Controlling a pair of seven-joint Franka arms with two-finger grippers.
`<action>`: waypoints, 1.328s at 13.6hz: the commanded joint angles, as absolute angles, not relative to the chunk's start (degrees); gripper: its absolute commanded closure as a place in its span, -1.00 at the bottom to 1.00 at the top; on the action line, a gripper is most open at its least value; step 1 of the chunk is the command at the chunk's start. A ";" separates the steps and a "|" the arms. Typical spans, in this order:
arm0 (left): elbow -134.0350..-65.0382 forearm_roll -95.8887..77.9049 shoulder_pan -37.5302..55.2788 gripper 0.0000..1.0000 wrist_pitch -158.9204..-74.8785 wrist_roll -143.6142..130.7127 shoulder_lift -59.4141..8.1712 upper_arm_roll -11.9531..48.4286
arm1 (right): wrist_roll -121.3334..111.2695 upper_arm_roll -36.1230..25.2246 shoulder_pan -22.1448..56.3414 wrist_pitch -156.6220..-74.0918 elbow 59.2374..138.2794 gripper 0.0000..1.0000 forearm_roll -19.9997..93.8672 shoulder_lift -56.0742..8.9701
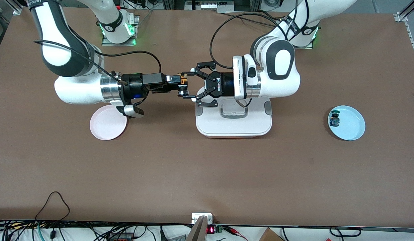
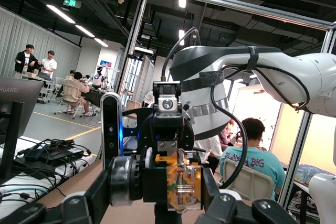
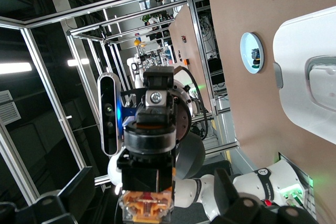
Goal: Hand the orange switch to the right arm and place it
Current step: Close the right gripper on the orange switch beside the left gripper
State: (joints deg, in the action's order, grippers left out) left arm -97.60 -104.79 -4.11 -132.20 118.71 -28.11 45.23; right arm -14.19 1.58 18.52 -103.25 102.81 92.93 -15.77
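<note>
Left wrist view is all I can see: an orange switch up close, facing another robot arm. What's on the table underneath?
Observer: A white lidded box sits mid-table, by the left gripper that holds the orange switch.
Operator: Where would the switch go?
Observer: Can't say for sure, but a pink plate lies below the wrist of the right arm.
Operator: Anything else?
Observer: A blue plate toward the left arm's end holds a small blue-green switch.

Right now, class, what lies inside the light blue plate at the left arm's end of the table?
Inside the light blue plate lies one small blue-and-green switch, close to the rim. The rest of the plate shows bare. Whatever the switch covers cannot be seen.
</note>
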 commanded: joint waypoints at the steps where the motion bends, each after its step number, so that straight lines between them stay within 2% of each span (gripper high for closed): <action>1: -97.03 -106.70 -3.78 0.73 -132.71 121.11 -28.48 45.44 | -15.56 1.32 19.51 -103.89 102.13 -0.96 94.13 -16.44; 4: -97.03 -106.70 -3.87 0.72 -132.71 121.11 -28.48 45.44 | -15.38 1.32 19.43 -103.89 102.13 -0.85 94.22 -16.44; 11: -96.86 -106.79 -3.87 0.71 -132.63 120.94 -28.48 45.44 | -15.21 1.32 19.07 -103.89 102.13 -0.81 94.39 -16.52; 13: -96.94 -106.79 -3.96 0.69 -132.63 120.94 -28.48 45.44 | -15.38 1.32 19.07 -103.89 102.13 -0.75 95.09 -16.44; 15: -96.94 -106.79 -3.87 0.69 -132.63 120.85 -28.48 45.44 | -15.47 1.32 19.07 -103.89 102.13 -0.56 95.27 -16.52; 17: -96.94 -106.79 -3.87 0.69 -132.71 120.85 -28.48 45.44 | -18.18 1.32 19.07 -103.89 102.13 -0.04 95.10 -16.35; 18: -96.94 -106.79 -3.87 0.69 -132.63 120.85 -28.48 45.44 | -20.11 1.32 19.07 -103.89 102.13 0.14 95.01 -16.26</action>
State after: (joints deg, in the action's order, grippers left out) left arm -97.56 -104.79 -4.11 -132.20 118.80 -28.21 45.21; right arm -16.78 1.35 18.93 -103.52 102.72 93.94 -16.08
